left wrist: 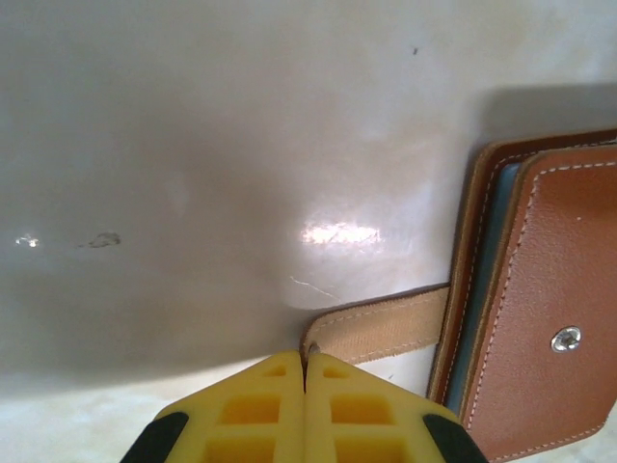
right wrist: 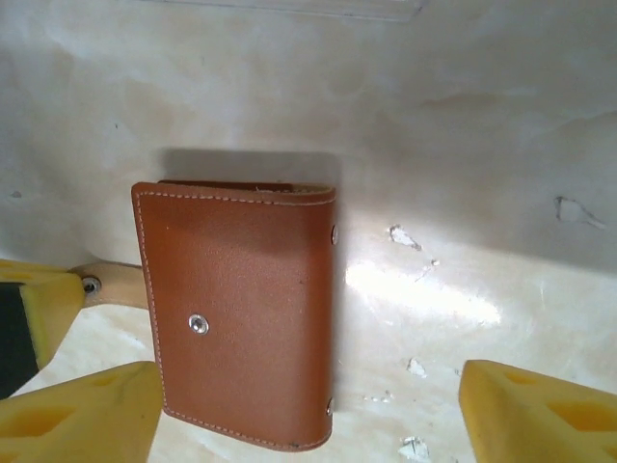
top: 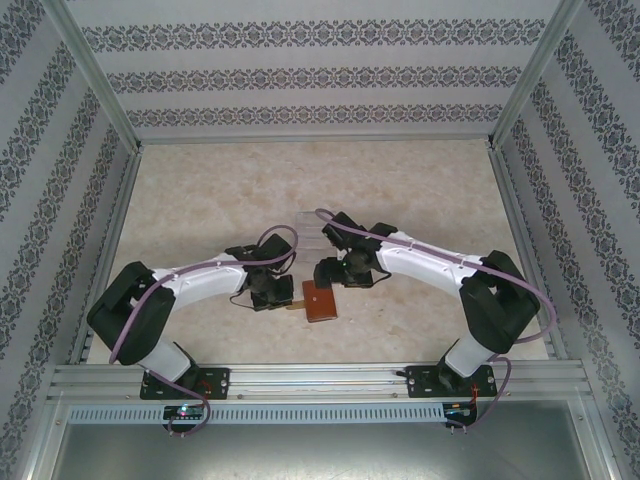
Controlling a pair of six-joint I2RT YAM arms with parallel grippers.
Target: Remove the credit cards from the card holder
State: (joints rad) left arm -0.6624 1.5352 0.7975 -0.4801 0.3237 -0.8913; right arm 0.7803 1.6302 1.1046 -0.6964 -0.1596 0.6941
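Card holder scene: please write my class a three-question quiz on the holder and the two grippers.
1. True or false: the card holder is folded shut.
2. The left gripper is closed on: A) the strap; B) a loose card; C) nothing.
3. Fill in: above the holder, the right gripper has its jaws ____.

Key: 1 true; 2 A; 3 open.
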